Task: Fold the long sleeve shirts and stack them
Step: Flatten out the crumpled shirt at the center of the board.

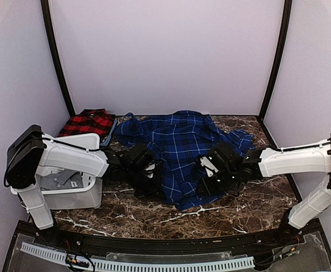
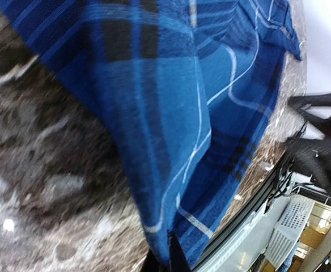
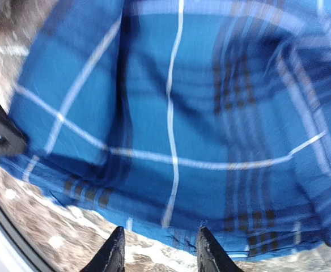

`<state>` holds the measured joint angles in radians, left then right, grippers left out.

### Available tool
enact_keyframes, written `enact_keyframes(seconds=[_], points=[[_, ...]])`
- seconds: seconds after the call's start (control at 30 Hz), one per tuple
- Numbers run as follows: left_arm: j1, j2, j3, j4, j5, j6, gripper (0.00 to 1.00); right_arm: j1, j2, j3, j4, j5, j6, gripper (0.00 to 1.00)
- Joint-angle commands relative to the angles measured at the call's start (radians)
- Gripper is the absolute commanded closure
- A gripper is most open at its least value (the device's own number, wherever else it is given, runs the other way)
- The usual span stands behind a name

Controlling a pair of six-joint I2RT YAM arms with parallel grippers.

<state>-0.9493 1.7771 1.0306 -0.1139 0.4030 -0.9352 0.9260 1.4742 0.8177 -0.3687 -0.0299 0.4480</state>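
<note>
The left gripper [image 2: 169, 252] was shut tight, its fingers [image 2: 174, 258] pinching the hem of the blue shirt [image 2: 171, 113], which ran up and away from the tips in a long fold (the frame was blurred, so the hem itself showed poorly). Left of those jaws lay the bare marble table [image 2: 41, 170]. The right gripper [image 3: 161, 232] stood partly open, its two fingers [image 3: 115, 252] apart with nothing between them. The shirt's lower edge lay just ahead of their tips, with table beneath. From above, the blue shirt lay spread and rumpled, with a gripper at either side of its near part. The red shirt [image 1: 88, 122] sat in a compact heap well beyond the left jaws, by the far wall. A white bin [image 1: 69, 198] stood to the left of them, under the left arm.
</note>
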Motion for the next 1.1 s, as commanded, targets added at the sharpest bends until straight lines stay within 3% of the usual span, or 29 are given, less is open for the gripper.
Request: enact_keyframes(seconds=[0.0,0.27,0.77,0.97,1.07], points=[[0.0,-0.111,-0.051,-0.187,-0.027,0.059,1.0,-0.037,-0.066,0.059,-0.059,0.111,0.035,0.59],[-0.001,-0.235,-0.157,-0.314,-0.055,0.087,1.0,-0.065,-0.012,0.049,-0.066,0.158,-0.019,0.55],[0.0,-0.271,-0.176,-0.363,-0.077,0.107,1.0,0.083,0.097,0.127,-0.141,0.317,-0.02,0.41],[0.0,-0.27,-0.165,-0.382,-0.08,0.119,1.0,0.133,0.114,0.127,-0.164,0.358,-0.004,0.41],[0.001,-0.267,-0.16,-0.383,-0.076,0.12,1.0,0.141,0.137,0.126,-0.177,0.383,0.011,0.46]])
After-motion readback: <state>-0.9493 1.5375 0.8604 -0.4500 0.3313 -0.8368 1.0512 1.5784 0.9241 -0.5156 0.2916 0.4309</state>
